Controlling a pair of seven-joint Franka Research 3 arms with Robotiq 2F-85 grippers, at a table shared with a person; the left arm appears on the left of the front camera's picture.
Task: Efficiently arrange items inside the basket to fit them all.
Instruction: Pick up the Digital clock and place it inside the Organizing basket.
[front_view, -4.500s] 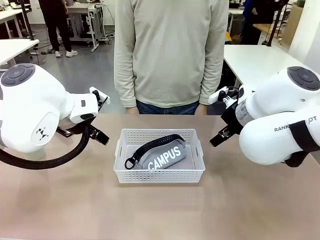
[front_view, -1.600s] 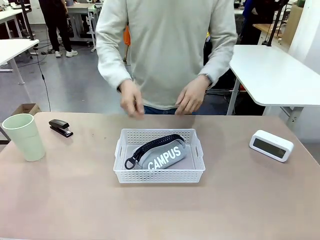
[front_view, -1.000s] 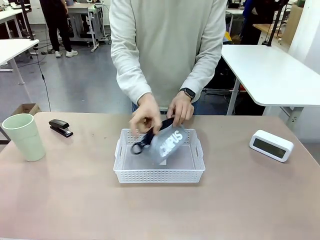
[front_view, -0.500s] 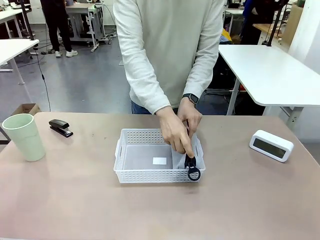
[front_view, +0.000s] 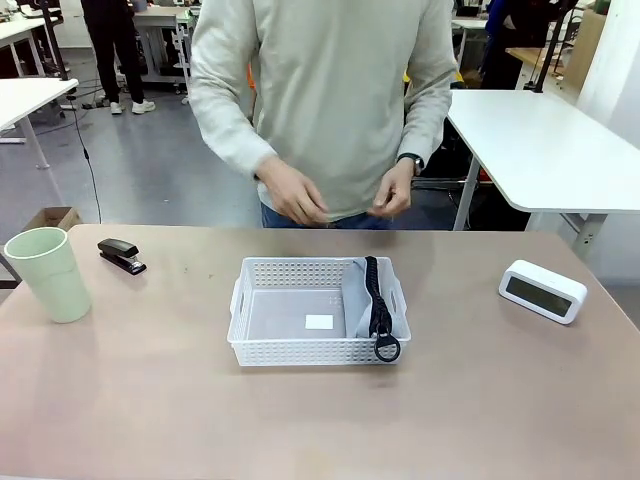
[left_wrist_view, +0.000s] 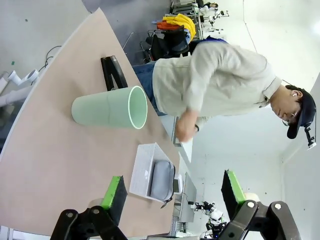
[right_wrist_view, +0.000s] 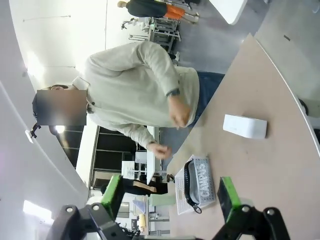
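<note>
Found the left jaws spread wide with nothing between the green pads (left_wrist_view: 111, 192), hanging clear above the tabletop (front_view: 320, 420). Saw the right jaws released just as wide and just as empty (same green pads, same open gap), also off the surface. Made out the basket (front_view: 240, 300) at the middle of the tabletop, with the grey pouch (front_view: 357, 300) inside it, stood on edge against the right-hand wall, zip upward. Traced the black strap (front_view: 374, 295) along the pouch's top to a loop at the basket's near right corner. Spotted a small white sticker (front_view: 319, 322) on the basket's bare floor. Noted the pale green cup (front_view: 48, 272) upright near the left edge of the tabletop, well apart from the basket, and the small black stapler (front_view: 121, 254) near it on the far side, not touching it. Placed the white rounded box (front_view: 541, 291) out to the right, likewise well apart from the basket. Saw the person at the far side, one hand (front_view: 293, 192) and the other hand (front_view: 392, 197) raised at waist height, holding nothing.
</note>
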